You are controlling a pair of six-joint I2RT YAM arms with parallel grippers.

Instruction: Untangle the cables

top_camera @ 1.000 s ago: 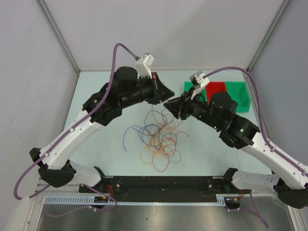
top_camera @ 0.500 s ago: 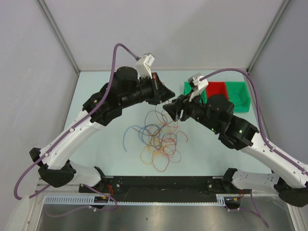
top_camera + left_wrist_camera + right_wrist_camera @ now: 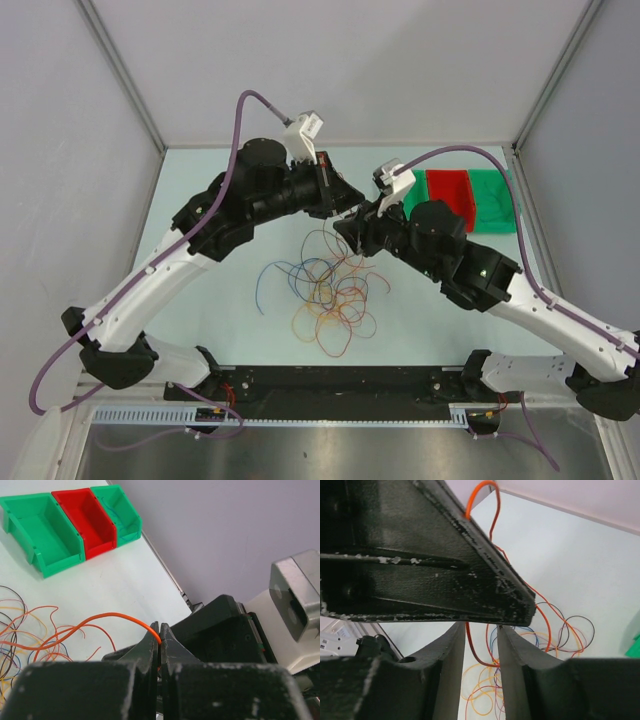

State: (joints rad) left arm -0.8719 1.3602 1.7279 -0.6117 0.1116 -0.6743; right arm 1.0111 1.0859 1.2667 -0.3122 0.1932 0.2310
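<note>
Far left: left tool (image 3: 159, 630) pressed together, pinching a single orange cable (image 3: 102, 617) right at the tips. From there, an arc down toward the heap.

Mid-bench (image 3: 230, 330): the cables (image 3: 325, 295) in a loose tangle of orange, red, blue and dark loops, lying below and between the two tools. Thin, light and limp by the look of them. Probably springy enough to keep a curl and smooth-sheathed, so apt to slip through a weak pinch and to drag neighbours along when pulled. Best taken on one free strand, near an end or on a raised stretch clear of the crossings, never in the thick of the knot.

To the right: right tool (image 3: 480, 635) spread, with the orange strand running up through the gap. Hard to tell from the wrist view whether touching a finger or not.

Further right: green and red bins (image 3: 470, 198) at the far corner, well apart from the heap.

Against a second ago: right arm swung slightly leftward, with the right tool still close under the left one's tips. More of the bins uncovered. Left tool unmoved, same pinch. Heap much as before.
</note>
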